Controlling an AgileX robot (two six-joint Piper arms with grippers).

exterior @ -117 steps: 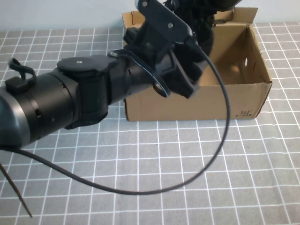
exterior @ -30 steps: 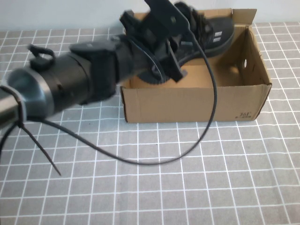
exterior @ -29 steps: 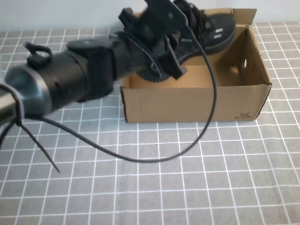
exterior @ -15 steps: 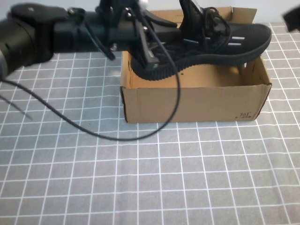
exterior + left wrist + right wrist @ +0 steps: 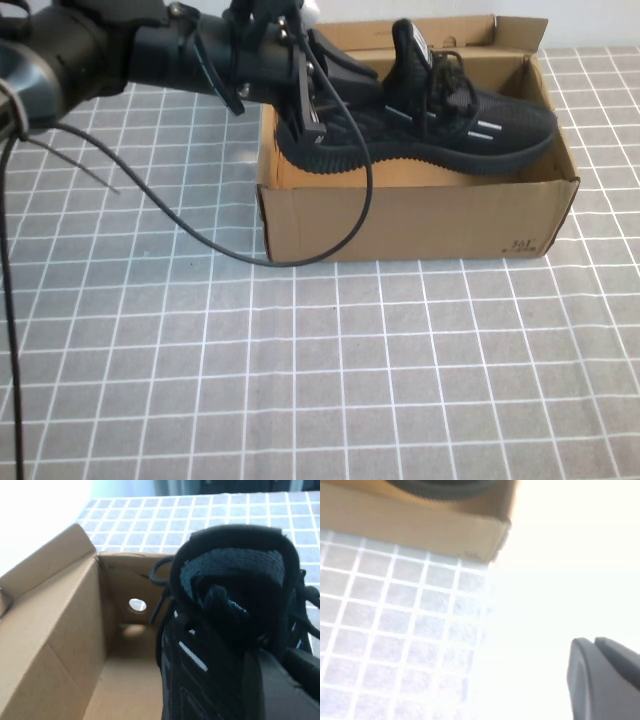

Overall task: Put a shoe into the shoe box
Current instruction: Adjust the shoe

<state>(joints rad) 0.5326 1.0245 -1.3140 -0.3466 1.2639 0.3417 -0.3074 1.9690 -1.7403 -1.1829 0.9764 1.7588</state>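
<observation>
Placing step: left end effector (image 5: 322,100) clamped on black knit sneaker (image 5: 440,125) at heel, toe inside brown cardboard shoe box (image 5: 420,225); next, lower heel and release. Right end effector (image 5: 602,677) off beside the box; fingers shut, empty.

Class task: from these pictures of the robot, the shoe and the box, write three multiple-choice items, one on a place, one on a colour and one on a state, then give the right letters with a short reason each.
1. Where is the shoe?
A. on the table in front of the box
B. over the open shoe box, its heel toward the robot's left
C. under the box

2. What colour is the shoe box?
A. brown
B. white
C. red

3. What is the left gripper doing?
A. hanging open, away from the shoe
B. pressing the box flap
C. gripping the shoe's heel end

Answers: 1 B, the high view shows it inside the box's outline. 2 A, plain brown cardboard. 3 C, its fingers clamp the heel. The right gripper shows only partly, in its wrist view.
</observation>
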